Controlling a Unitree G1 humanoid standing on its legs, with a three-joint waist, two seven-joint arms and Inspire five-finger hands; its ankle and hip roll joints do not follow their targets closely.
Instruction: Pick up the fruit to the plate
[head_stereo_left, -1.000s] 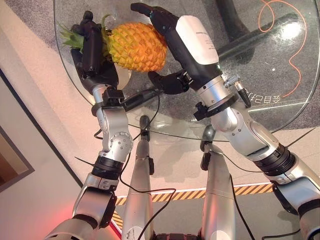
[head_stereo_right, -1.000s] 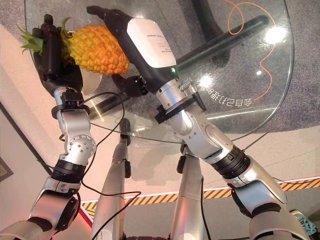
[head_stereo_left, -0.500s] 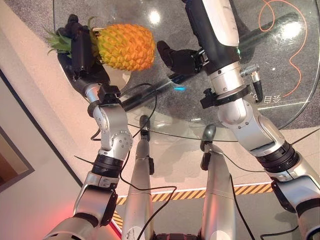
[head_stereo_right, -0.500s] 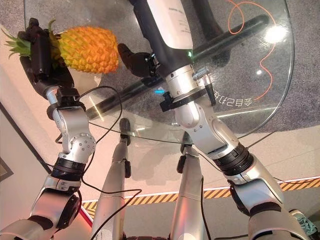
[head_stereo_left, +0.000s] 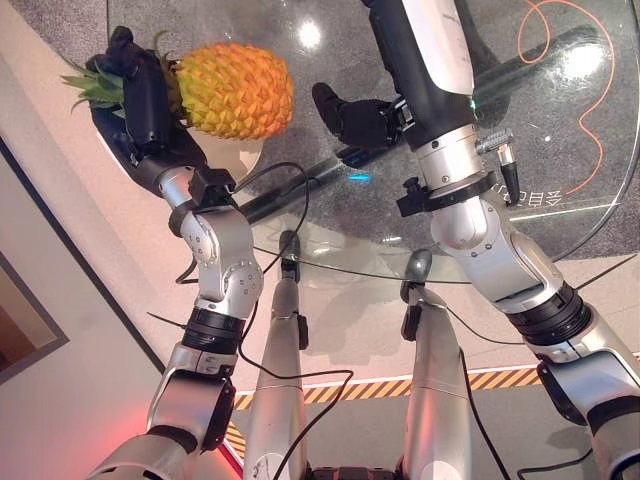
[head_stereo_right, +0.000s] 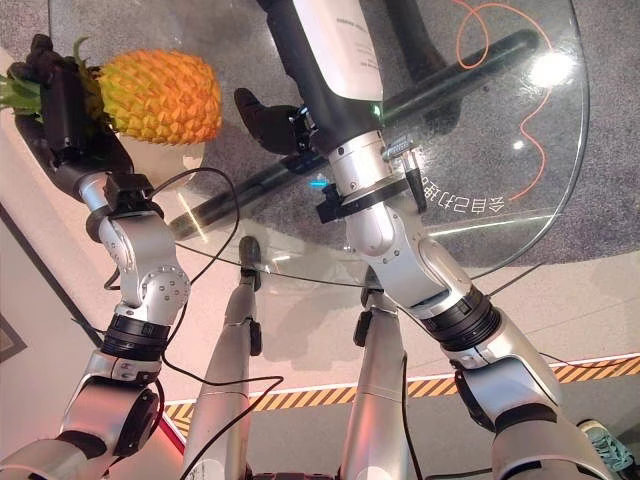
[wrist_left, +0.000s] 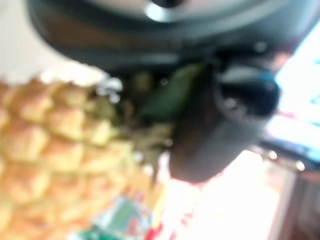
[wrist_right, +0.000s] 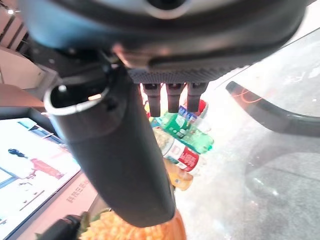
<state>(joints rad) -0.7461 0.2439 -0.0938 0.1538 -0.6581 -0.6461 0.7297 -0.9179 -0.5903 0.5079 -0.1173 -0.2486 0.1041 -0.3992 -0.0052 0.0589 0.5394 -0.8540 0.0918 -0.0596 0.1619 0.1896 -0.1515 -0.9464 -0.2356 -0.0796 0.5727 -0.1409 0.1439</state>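
Observation:
A yellow-orange pineapple (head_stereo_left: 236, 90) with a green crown hangs on its side just above a white plate (head_stereo_left: 236, 156) at the glass table's left edge. My left hand (head_stereo_left: 146, 100) is shut on the pineapple at its crown end; in the left wrist view the thumb (wrist_left: 215, 130) curls beside the green leaves (wrist_left: 170, 95) and the fruit's body (wrist_left: 50, 150). To the right of the fruit and apart from it, my right hand (head_stereo_left: 405, 70) is raised and open, thumb (head_stereo_left: 350, 115) pointing toward the pineapple and fingers (wrist_right: 170, 97) straight.
The round glass table (head_stereo_left: 560, 150) has its near edge beneath both arms. A dark bar of the table's base and an orange cable (head_stereo_left: 585, 110) show through the glass. Several bottles (wrist_right: 180, 140) stand off beyond the table. A pale wall runs along the left.
My right hand has moved up and away from the pineapple. My left hand has carried the fruit a little left and up.

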